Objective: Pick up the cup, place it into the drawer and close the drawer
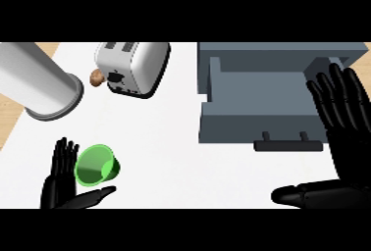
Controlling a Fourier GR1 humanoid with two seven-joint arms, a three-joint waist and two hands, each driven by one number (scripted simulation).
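A white counter (pixel 167 142) carried everything — its wooden edge showed along the left. At the back stood a white toaster (pixel 132 65) with a small brown object (pixel 95 77) just beside it, and a large metal cylinder (pixel 39 83) stood upright at the left. The grey drawer (pixel 264 98) sat open at the right — a green cup (pixel 96 165) lay tipped near the front left.

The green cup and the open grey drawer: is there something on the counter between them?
No. In the head view, only bare white counter lies between the green cup and the drawer. The toaster stands farther back, outside that stretch.
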